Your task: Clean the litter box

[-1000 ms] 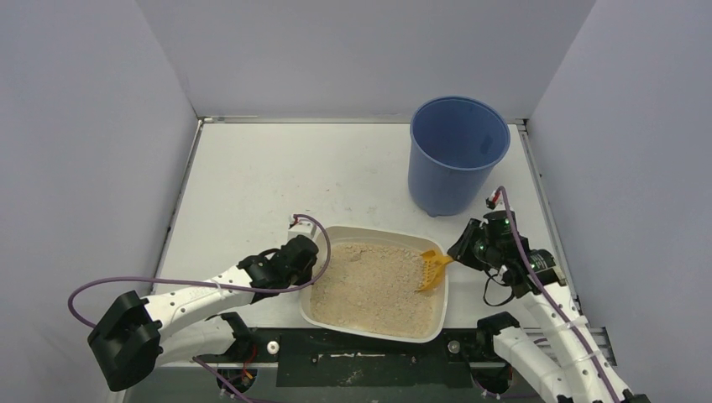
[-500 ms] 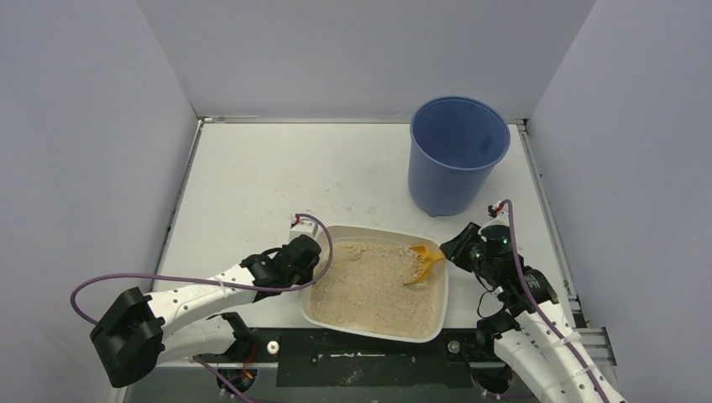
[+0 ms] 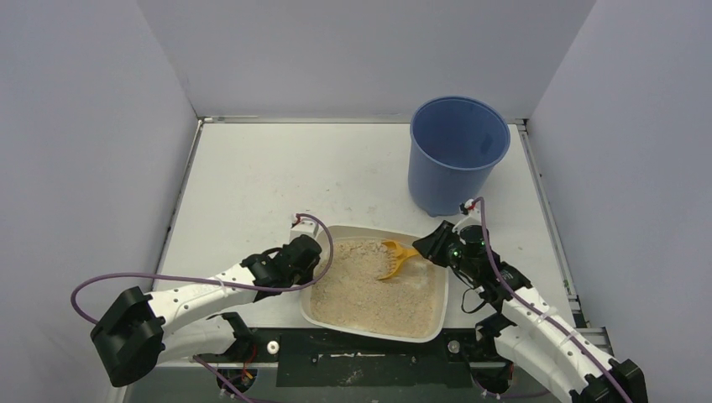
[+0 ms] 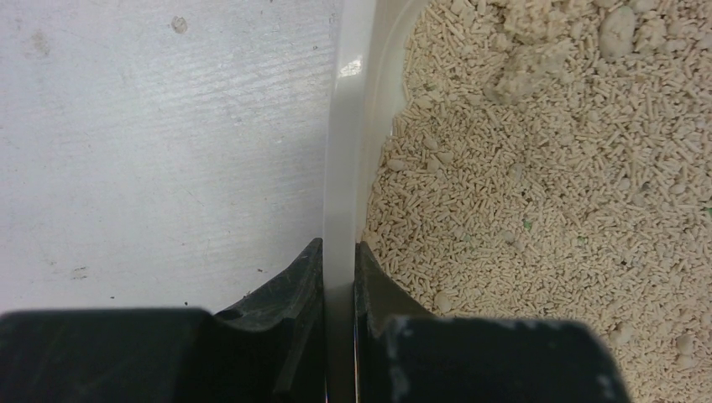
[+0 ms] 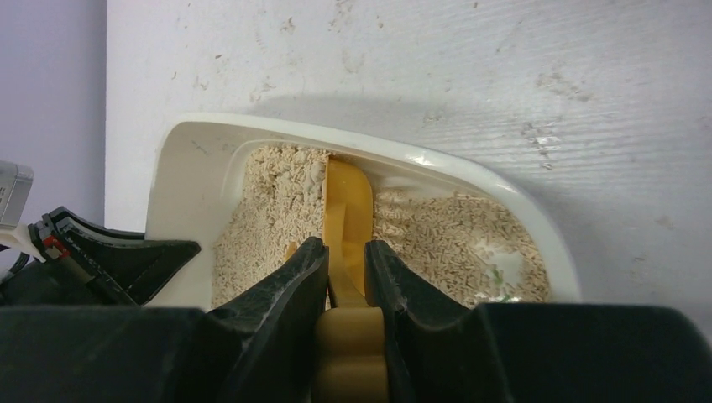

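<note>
The off-white litter box (image 3: pixel 442 295) with beige litter sits at the table's near edge, and its rim shows in the left wrist view (image 4: pixel 346 126) and the right wrist view (image 5: pixel 189 159). My left gripper (image 3: pixel 312 260) is shut on the box's left rim, also in its own view (image 4: pixel 339 256). My right gripper (image 3: pixel 424 248) is shut on the handle of an orange scoop (image 3: pixel 393 259), also in its own view (image 5: pixel 346 252). The scoop (image 5: pixel 348 210) reaches into the litter near the box's far wall, its head dug in.
A tall blue bucket (image 3: pixel 458 155) stands on the white table behind the box at the right. Grey walls close in the table on three sides. A metal rail runs along the table's near edge below the box.
My right gripper has swung left with the scoop, carrying it from the box's right rim to the far middle of the litter. The left gripper has stayed on the rim.
</note>
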Robot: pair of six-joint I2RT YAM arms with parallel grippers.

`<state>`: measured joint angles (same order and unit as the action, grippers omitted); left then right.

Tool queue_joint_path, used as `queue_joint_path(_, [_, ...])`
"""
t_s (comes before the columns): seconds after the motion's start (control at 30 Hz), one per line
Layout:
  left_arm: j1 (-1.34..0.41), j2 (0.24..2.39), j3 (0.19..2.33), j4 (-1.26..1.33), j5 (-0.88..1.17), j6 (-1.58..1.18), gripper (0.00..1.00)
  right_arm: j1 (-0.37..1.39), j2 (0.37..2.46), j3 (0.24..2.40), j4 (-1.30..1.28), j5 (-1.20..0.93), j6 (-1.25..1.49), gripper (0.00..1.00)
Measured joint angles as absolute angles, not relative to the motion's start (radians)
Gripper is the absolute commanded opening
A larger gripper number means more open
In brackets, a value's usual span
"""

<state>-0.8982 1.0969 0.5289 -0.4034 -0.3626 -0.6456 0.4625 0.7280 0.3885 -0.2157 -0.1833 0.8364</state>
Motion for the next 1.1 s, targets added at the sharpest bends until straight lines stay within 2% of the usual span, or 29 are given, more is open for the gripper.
queue_joint_path(0.47, [-0.9,1.099,0.597,-0.451,-0.371,-0.573,0.0,0.573,0.933,0.31,0.187,-0.183,0.942,0.0])
queue_joint_path(1.1, [-0.893,1.094,0.89,-0.698,-0.423,-0.383,0.0,0.677,1.116,0.218,0.733,-0.118,1.114,0.0])
